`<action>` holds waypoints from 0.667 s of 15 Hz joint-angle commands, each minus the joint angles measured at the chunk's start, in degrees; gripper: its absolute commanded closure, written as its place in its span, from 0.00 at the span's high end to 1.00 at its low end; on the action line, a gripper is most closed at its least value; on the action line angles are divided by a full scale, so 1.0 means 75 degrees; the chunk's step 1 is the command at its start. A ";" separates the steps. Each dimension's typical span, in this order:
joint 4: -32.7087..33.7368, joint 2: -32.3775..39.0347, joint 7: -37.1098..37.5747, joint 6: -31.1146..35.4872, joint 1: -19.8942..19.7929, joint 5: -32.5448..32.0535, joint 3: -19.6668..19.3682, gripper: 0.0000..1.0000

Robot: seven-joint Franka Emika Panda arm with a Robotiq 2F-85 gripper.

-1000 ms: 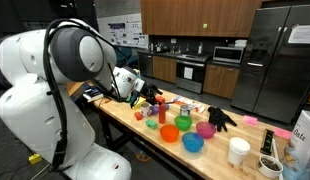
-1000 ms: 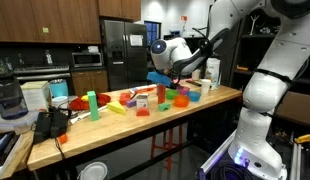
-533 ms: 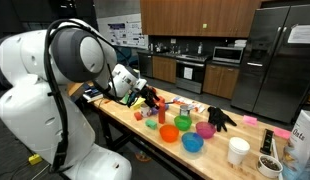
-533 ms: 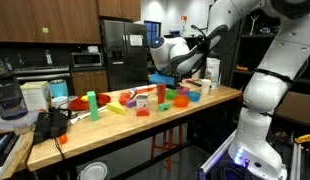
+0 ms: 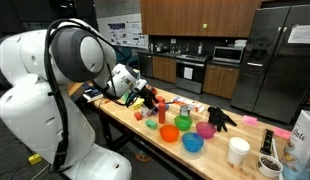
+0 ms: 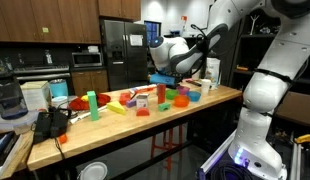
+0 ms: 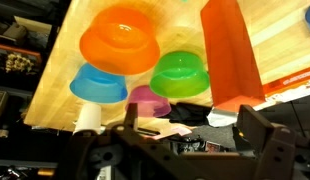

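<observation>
The gripper (image 7: pixel 195 135) hangs above the wooden table (image 5: pixel 145 130), its two fingers (image 7: pixel 260 128) spread apart with nothing between them. Just ahead of it in the wrist view a tall orange block (image 7: pixel 230 55) stands upright on the tabletop. The gripper seems not to touch it, though the lower part of that view is blurred. Beside the block, four bowls sit close together: an orange bowl (image 7: pixel 120 40), a green bowl (image 7: pixel 180 72), a blue bowl (image 7: pixel 98 83) and a pink bowl (image 7: pixel 147 100). In an exterior view, a black glove (image 5: pixel 221 118) lies near the bowls.
</observation>
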 commanded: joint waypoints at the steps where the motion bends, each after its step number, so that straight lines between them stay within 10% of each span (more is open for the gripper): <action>1: 0.0009 0.0002 -0.0005 -0.0014 0.0025 0.0005 -0.0014 1.00; 10: -0.0014 0.0026 0.0686 0.0236 -0.0002 0.0184 0.0011 1.00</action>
